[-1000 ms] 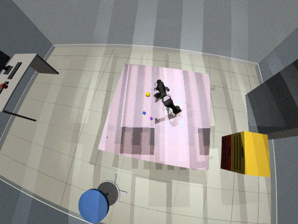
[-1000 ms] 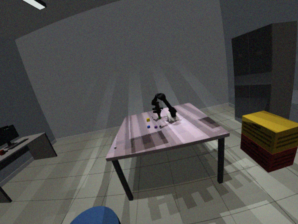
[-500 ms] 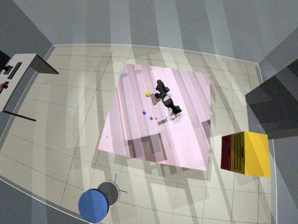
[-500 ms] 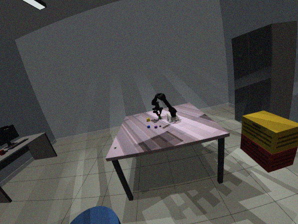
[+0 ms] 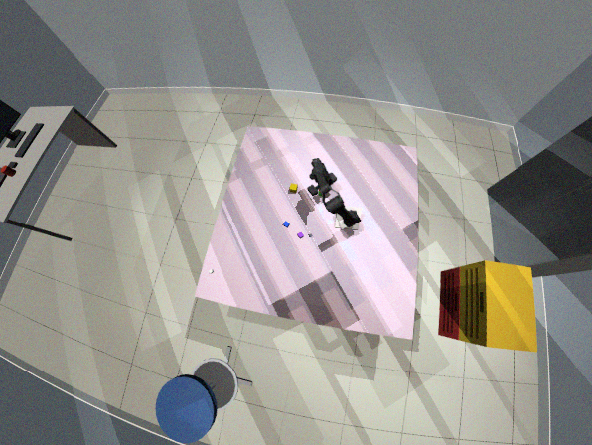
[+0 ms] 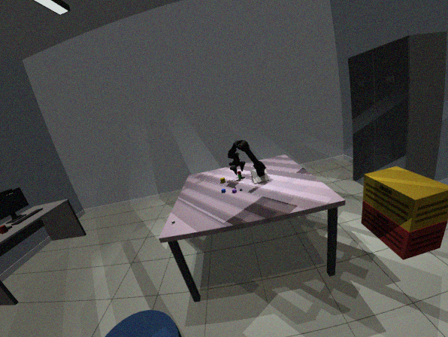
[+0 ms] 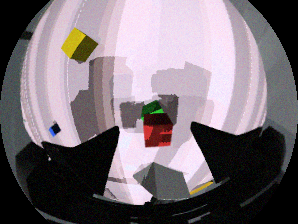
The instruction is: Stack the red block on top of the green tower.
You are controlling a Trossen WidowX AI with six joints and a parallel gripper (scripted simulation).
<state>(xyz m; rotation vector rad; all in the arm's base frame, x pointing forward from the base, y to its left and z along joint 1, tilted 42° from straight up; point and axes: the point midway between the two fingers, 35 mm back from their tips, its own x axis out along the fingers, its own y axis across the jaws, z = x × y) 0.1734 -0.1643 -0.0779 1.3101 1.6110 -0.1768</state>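
The red block (image 6: 239,172) (image 7: 157,136) sits on top of the green tower (image 5: 320,194) (image 6: 240,177) (image 7: 156,109). In the wrist view the tower's green top edge shows just behind the red block, so the block looks slightly offset, but the steep view makes this hard to judge. The tower stands upright in the exterior view. My gripper (image 6: 239,169) (image 7: 156,127) is open wide and empty, with one finger on each side of the red block and a gap to it on both sides. The arm hides the red block in the top view.
A yellow block (image 5: 293,188) (image 6: 222,180) (image 7: 72,45) stands left of the tower. A blue block (image 5: 286,224) (image 6: 223,191) (image 7: 53,130) and a purple block (image 5: 300,235) (image 6: 234,191) lie nearer the table's front. A small pale object (image 5: 211,271) (image 6: 173,222) lies near the front left corner.
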